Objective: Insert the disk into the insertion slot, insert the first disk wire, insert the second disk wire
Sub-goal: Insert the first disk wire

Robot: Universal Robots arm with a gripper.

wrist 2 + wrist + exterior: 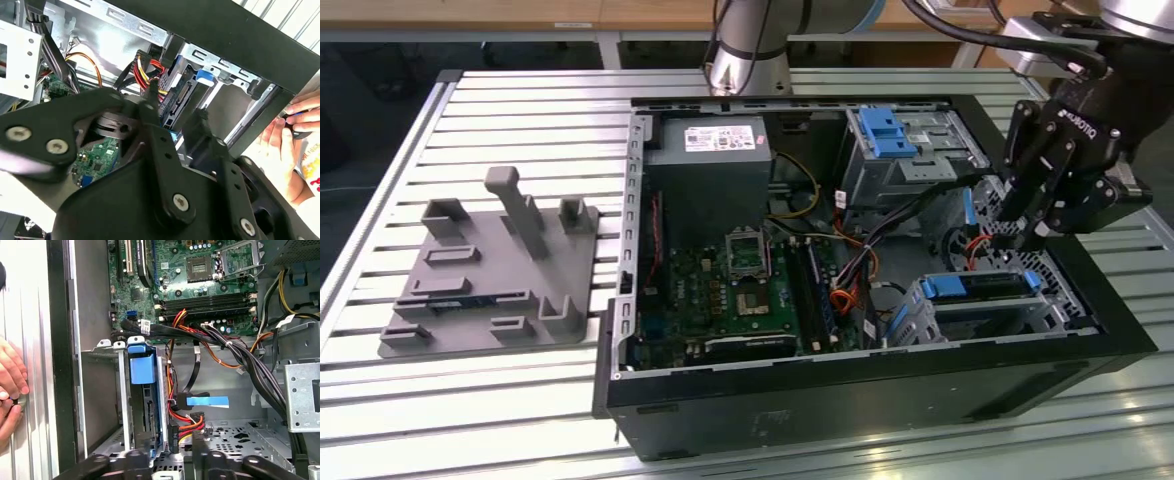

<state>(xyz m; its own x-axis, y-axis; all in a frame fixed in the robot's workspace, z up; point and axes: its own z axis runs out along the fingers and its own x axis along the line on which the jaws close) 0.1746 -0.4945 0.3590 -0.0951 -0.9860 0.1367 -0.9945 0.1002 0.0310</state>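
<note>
Gripper [1021, 238], fingers spread w/ nothing clamped btwn them, hangs just above the insertion slot [1047, 318]. Disk [974, 286] sits inside the slot, long axis along the slot walls: blue tab end away from gripper, connector edge toward it. Red-yellow wire plug [173, 432] lies just beside that edge; seated or not, can't tell.
</note>
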